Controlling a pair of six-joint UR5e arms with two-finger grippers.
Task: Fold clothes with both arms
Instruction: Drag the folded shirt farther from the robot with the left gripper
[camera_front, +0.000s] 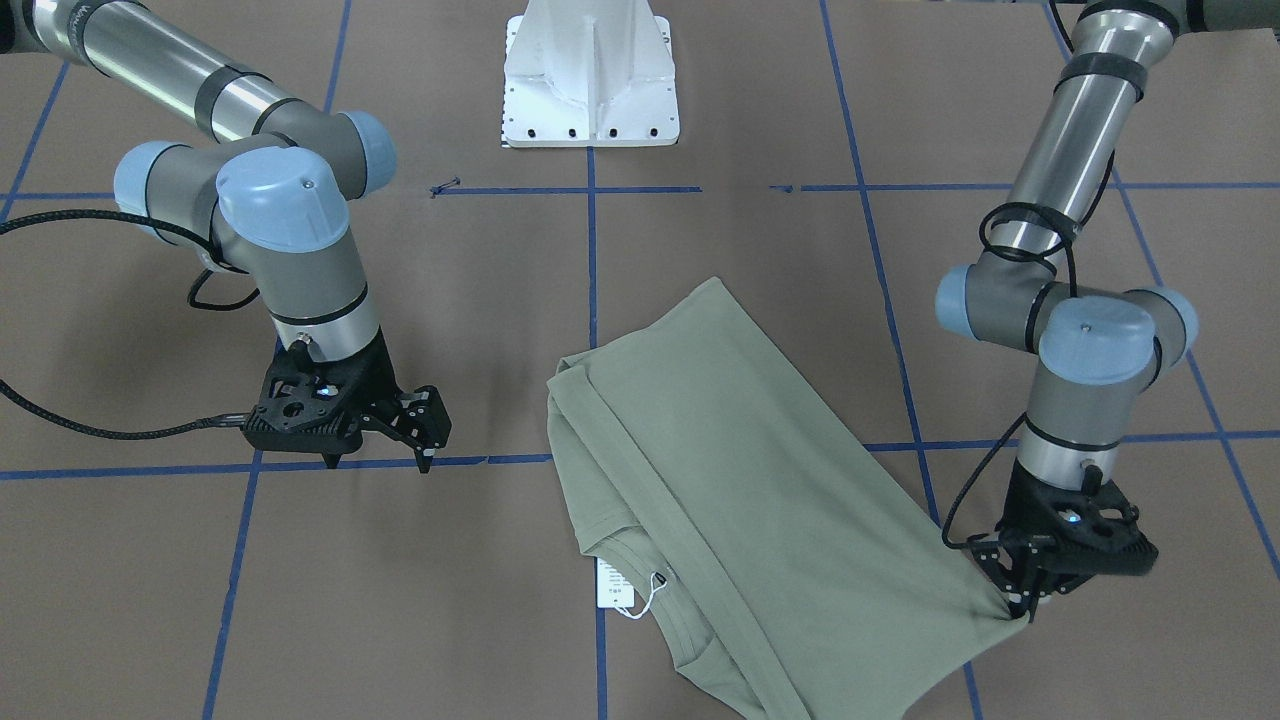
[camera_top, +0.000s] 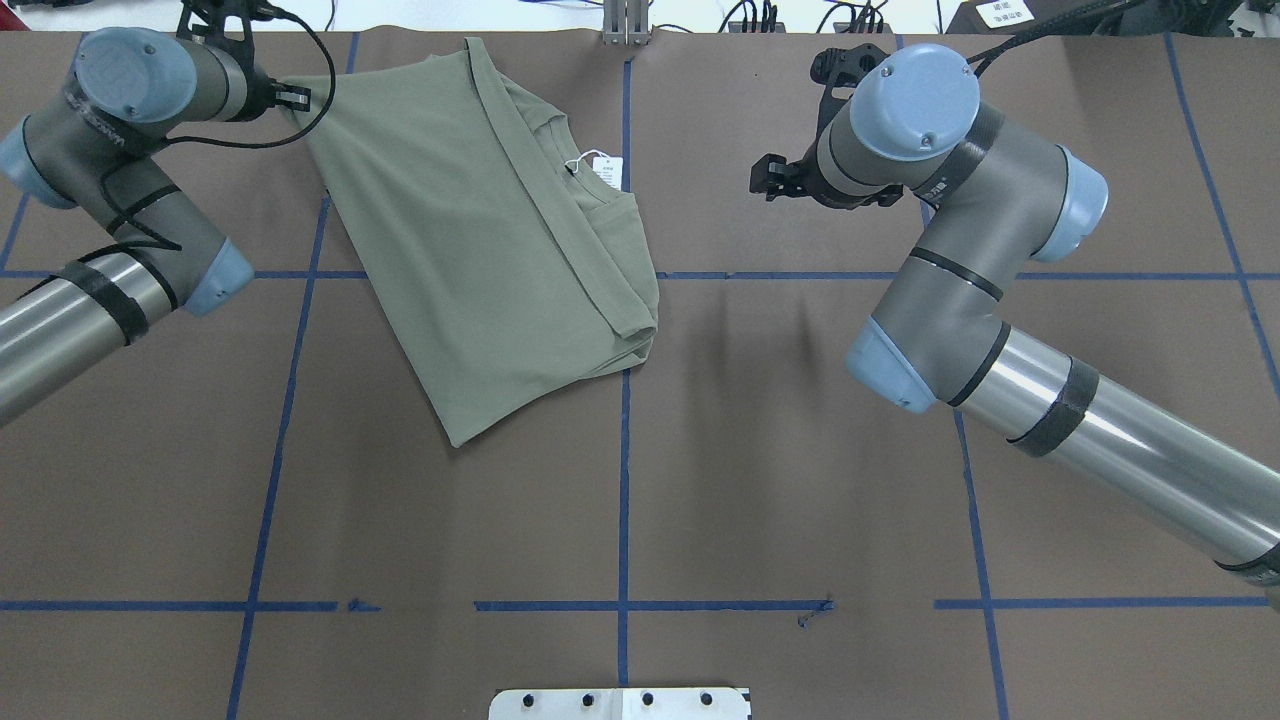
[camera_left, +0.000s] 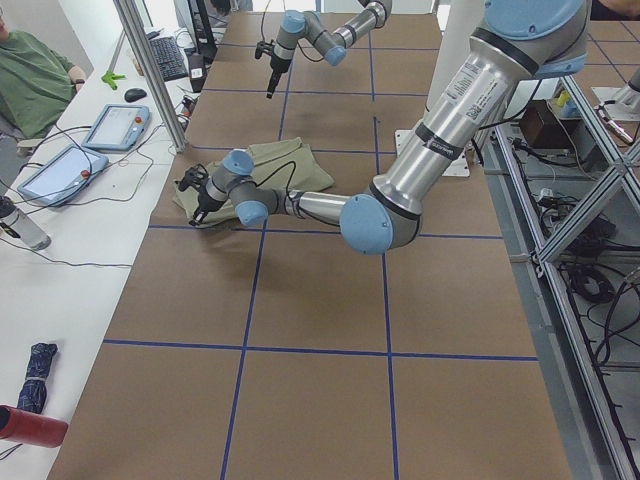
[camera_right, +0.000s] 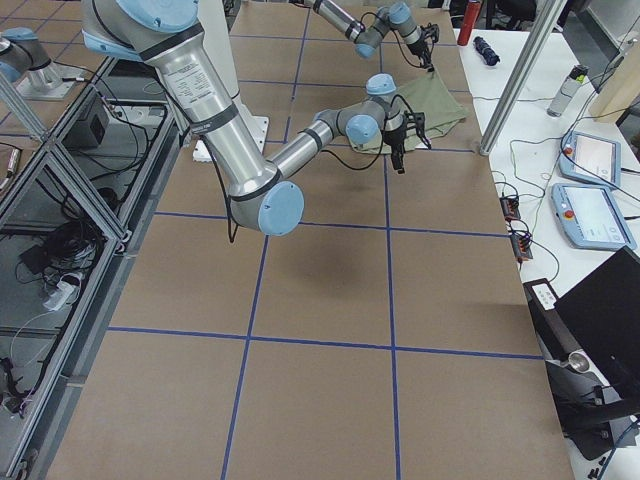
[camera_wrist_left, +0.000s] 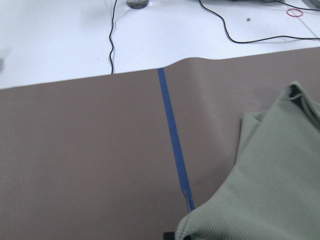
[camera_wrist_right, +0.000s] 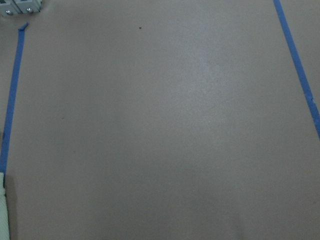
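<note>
A: Shirt posn?
B: Sage-green shirt (camera_top: 480, 230) lies part-folded on bench (camera_top: 800, 450), well out fwd of white pedestal (camera_front: 590, 75), offset to robot's L of it. White paper tag (camera_front: 612, 582) shows at collar.
A: L arm?
B: L arm (camera_front: 1070, 340) reaches fwd-L of pedestal. Its jaws are clamped on shirt's outer corner, cloth drawn to a point there.
A: R arm?
B: R arm (camera_front: 290, 250) sits fwd-R of pedestal. Jaws spread, gripping nothing, over bench, apart from shirt.
</note>
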